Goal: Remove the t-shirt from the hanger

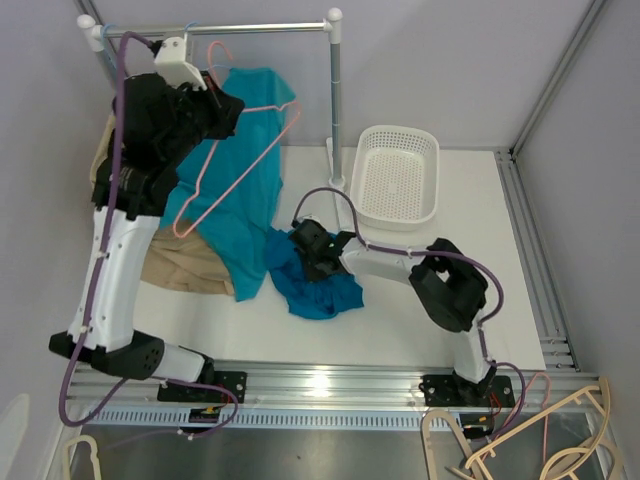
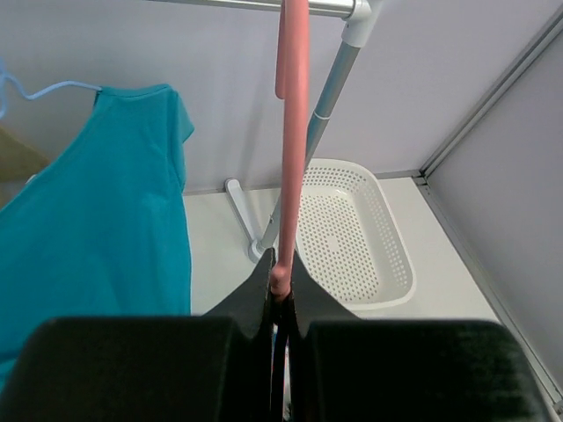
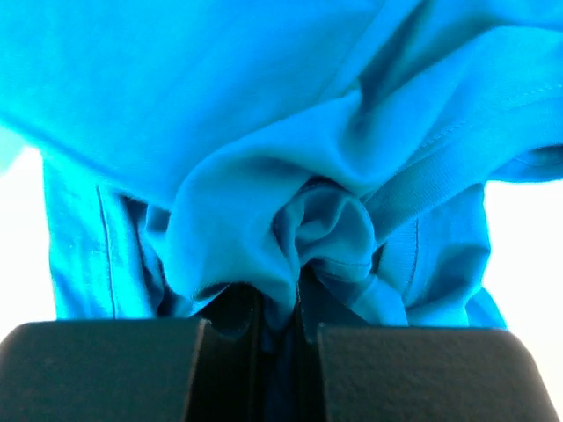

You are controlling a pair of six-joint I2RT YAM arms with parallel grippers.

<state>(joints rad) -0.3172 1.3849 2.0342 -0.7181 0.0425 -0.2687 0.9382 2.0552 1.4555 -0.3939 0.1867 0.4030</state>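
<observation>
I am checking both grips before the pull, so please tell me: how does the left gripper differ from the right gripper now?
The left gripper pinches the thin pink hanger; the right gripper pinches bunched cloth of the blue t-shirt. The left gripper is raised near the rail, while the right gripper sits low over the table. Both are shut on something.

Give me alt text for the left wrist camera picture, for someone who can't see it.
The left gripper is shut on a pink hanger that rises straight up toward the metal rail. A teal t-shirt hangs at the left, and a white basket sits on the table behind.
</observation>
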